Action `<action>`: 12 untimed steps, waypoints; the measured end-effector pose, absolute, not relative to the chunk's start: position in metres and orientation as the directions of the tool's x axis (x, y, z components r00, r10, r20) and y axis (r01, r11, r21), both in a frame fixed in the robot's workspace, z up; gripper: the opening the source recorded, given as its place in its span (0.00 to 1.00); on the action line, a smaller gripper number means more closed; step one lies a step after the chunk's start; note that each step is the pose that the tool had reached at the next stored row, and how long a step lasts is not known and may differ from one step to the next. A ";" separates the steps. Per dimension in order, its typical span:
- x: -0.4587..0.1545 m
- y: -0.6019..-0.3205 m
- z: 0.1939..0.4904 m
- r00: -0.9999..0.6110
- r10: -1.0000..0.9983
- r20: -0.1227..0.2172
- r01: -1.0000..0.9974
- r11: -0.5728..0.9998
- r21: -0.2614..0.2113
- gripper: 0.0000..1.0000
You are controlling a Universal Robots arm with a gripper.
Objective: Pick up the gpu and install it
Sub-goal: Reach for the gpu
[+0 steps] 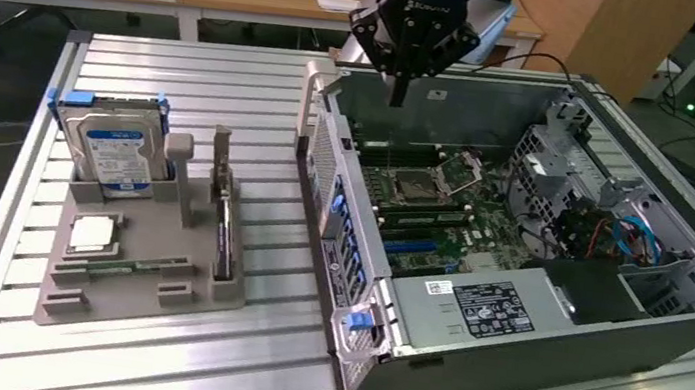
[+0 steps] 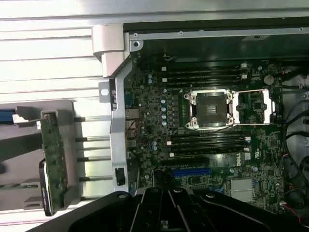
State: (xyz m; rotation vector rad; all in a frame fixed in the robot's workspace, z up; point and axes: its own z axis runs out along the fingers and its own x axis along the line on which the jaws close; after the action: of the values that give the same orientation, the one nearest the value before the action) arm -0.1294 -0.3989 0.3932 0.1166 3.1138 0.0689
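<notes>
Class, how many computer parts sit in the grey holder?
4: silver blue-labelled hard drive upright at the far end; pale square chip and narrow green memory stick lying nearer; thin dark gpu card on edge beside them. Others possibly hidden.

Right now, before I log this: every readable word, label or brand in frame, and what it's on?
"DELL": white print on the motherboard.
Power supply label: dense print, too small to read.
Hard drive label: too small to read.
Gripper: white lettering on its body, blurred, unreadable.
</notes>
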 end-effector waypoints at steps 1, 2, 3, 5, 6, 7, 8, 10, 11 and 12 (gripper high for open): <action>-0.132 -0.399 0.393 -0.997 0.075 -0.023 0.074 0.996 0.045 0.11; -0.134 -0.399 0.393 -0.997 0.075 -0.023 0.074 0.996 0.045 0.11; -0.136 -0.399 0.393 -0.997 0.075 -0.023 0.074 0.996 0.045 0.11; -0.140 -0.399 0.393 -0.997 0.075 -0.023 0.074 0.996 0.045 0.11; -0.142 -0.399 0.393 -0.997 0.075 -0.023 0.074 0.996 0.045 0.11; -0.143 -0.399 0.393 -0.997 0.075 -0.023 0.074 0.996 0.045 0.11; -0.145 -0.399 0.393 -0.997 0.075 -0.023 0.074 0.996 0.045 0.11; -0.148 -0.399 0.393 -0.997 0.075 -0.023 0.074 0.996 0.045 0.11; -0.149 -0.399 0.393 -0.997 0.075 -0.023 0.074 0.996 0.045 0.11; -0.151 -0.399 0.393 -0.997 0.075 -0.023 0.074 0.996 0.045 0.11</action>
State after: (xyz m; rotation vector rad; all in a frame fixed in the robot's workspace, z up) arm -0.1506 -0.3989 0.3931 0.1165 3.1137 0.0689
